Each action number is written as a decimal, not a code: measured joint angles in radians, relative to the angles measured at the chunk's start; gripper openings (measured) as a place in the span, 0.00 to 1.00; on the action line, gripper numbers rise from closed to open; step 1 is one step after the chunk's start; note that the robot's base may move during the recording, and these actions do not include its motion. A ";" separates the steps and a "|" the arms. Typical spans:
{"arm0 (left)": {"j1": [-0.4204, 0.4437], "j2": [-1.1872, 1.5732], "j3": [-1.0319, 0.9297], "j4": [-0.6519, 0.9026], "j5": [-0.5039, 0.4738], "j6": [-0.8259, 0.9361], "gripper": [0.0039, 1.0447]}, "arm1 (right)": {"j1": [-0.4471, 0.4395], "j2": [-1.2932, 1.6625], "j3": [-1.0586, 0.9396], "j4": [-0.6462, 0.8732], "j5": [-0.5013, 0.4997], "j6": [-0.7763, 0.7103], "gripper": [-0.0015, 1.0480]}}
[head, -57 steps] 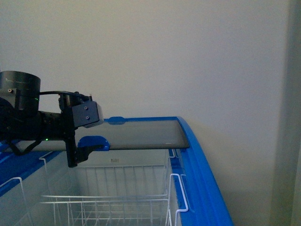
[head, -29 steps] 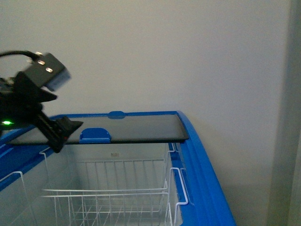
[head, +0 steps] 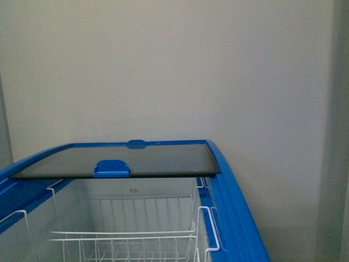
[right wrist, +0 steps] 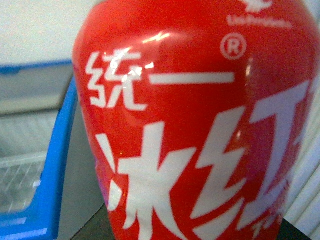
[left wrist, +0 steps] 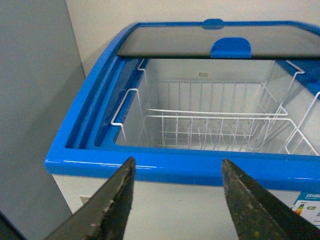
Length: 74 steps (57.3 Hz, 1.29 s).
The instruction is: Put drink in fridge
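Drink [right wrist: 190,125]: rounded, glossy, red with white.

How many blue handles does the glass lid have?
2. One handle sits on the near edge of the glass lid; a smaller handle at its far edge. More may be hidden.

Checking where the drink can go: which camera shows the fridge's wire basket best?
The left wrist view: it looks down into the open fridge, showing most of the wire basket. The front view shows only its upper wires, cut off below. In the right wrist view the drink fills the picture.
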 joint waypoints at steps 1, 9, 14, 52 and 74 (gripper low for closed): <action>0.000 -0.021 -0.006 -0.002 0.000 -0.005 0.46 | -0.023 0.010 0.028 -0.062 -0.051 0.022 0.34; -0.001 -0.085 -0.026 -0.012 -0.002 -0.021 0.26 | -0.156 0.080 0.079 -0.175 -0.265 0.005 0.34; 0.000 -0.106 -0.040 -0.021 0.000 -0.023 0.14 | -0.217 0.159 0.096 -0.091 -0.352 -0.089 0.34; -0.002 -0.281 -0.118 -0.108 -0.001 -0.030 0.02 | 0.111 1.197 0.882 -0.053 -0.506 -1.179 0.34; -0.002 -0.435 -0.118 -0.264 0.000 -0.030 0.02 | 0.237 1.609 1.169 -0.042 -0.483 -1.108 0.34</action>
